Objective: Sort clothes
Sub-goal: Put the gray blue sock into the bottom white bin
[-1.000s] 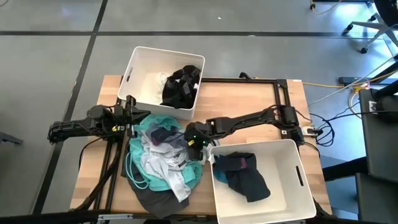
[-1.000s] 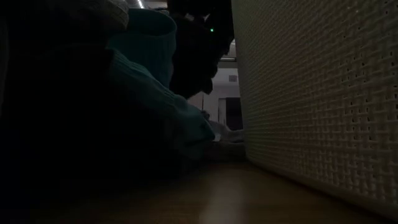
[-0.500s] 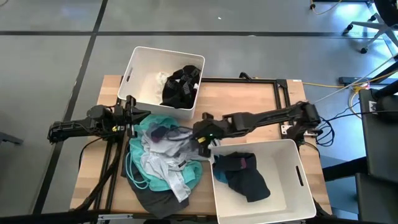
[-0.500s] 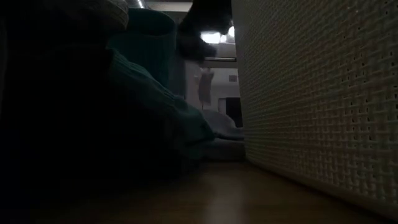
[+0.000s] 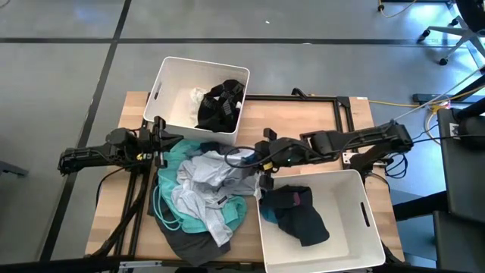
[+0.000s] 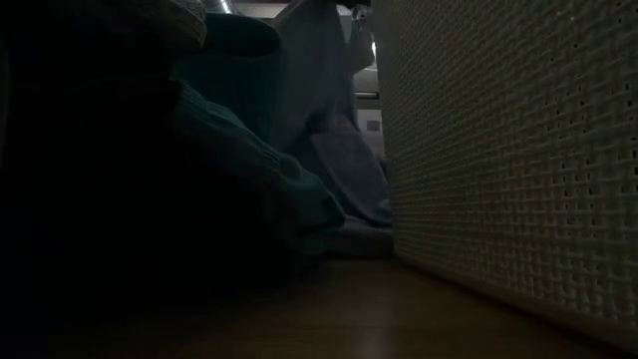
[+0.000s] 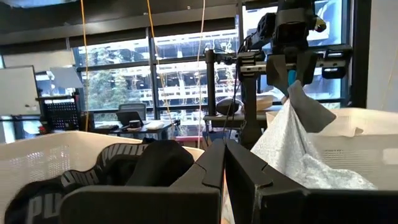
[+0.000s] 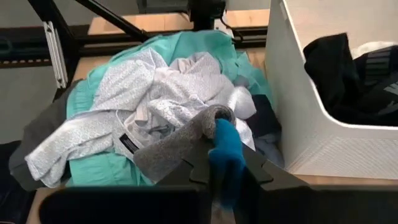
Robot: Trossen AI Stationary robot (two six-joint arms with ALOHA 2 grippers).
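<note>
The right gripper (image 5: pixel 261 161) is clamped on a corner of the pale grey-blue garment (image 5: pixel 208 171), lifting it off the clothes pile (image 5: pixel 198 199) left of the near bin (image 5: pixel 364 205) — a thin pinch that might slip, or drag the teal piece (image 5: pixel 176 153) along. The left gripper (image 5: pixel 158 145) is closed and idle at the pile's far-left edge.

You see your right gripper (image 8: pixel 219 163) pinched on a bright blue scrap (image 8: pixel 225 155) and a fold of pale patterned garment (image 8: pixel 177 140). That garment trails onto the clothes pile (image 8: pixel 155 99), over a teal piece (image 8: pixel 102 168). A white bin (image 8: pixel 298 118) beside the pile holds black clothing (image 8: pixel 339 74).
</note>
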